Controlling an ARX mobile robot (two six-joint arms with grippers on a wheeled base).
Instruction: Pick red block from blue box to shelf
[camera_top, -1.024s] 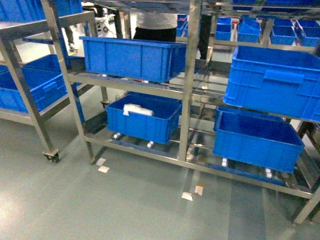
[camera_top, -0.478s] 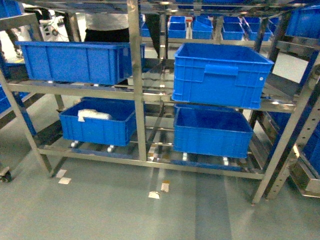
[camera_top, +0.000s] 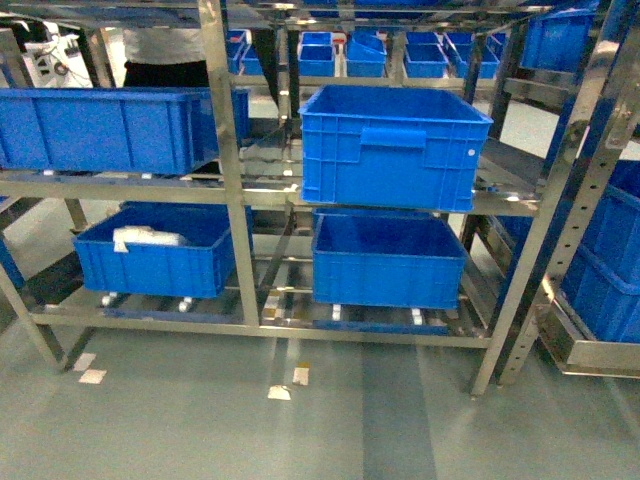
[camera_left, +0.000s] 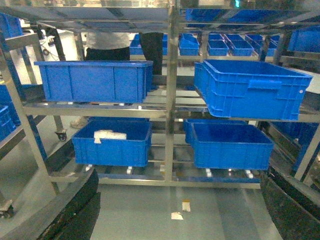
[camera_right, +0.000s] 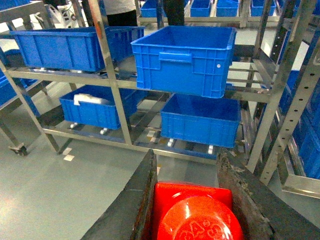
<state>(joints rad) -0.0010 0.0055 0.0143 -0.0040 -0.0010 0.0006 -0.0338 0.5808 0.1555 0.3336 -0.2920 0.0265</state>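
Note:
The red block, glossy with a round stud facing the camera, sits clamped between the two dark fingers of my right gripper, held in the air above the grey floor. The steel shelf stands ahead, its uprights and rails also showing in the left wrist view and the right wrist view. My left gripper is open, with only floor between its fingers. Neither gripper shows in the head view. Blue boxes are in view.
Bright blue ribbed crates fill the shelf: one with a handle on the middle tier, one below it, a long one at left and a lower one holding a white item. A person stands behind. Paper scraps lie on the floor. Another rack stands at right.
The head view has swung rightward: the shelf and crates slid left in the picture, and the handled crate now sits near the middle.

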